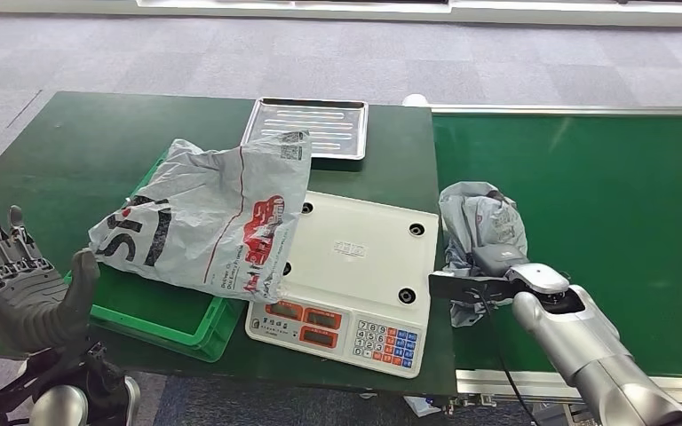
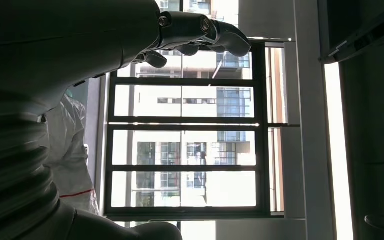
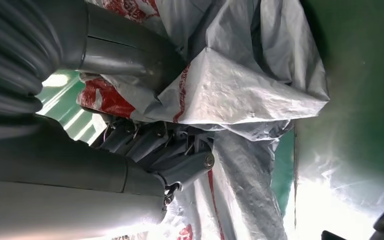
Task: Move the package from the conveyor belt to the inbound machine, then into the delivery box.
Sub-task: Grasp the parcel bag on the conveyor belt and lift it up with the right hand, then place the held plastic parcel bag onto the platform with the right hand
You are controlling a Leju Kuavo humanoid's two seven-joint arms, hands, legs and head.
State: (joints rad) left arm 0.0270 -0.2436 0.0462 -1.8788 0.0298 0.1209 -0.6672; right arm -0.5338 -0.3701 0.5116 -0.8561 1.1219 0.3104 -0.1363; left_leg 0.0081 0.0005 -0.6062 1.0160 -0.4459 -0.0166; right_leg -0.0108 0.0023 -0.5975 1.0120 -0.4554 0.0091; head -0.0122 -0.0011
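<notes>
A crumpled grey package [image 1: 481, 222] lies on the green conveyor belt [image 1: 604, 222], close to its left edge. My right hand [image 1: 500, 266] is on its near side. The right wrist view has that hand [image 3: 55, 165] gripping the package [image 3: 240, 90], thumb over the top and dark fingers [image 3: 150, 142] curled into its folds. A larger grey-white package [image 1: 213, 217] with red and black print lies across the green delivery box [image 1: 173, 321] and the left part of the white inbound scale [image 1: 360, 262]. My left hand [image 1: 18, 275] is raised, open and holding nothing, left of the box; its fingers [image 2: 215, 35] are spread.
A metal tray [image 1: 306, 129] sits on the dark green table [image 1: 71, 151] behind the scale. The scale's keypad [image 1: 386, 342] faces me at the table's front edge. Grey carpet floor lies beyond the table and belt.
</notes>
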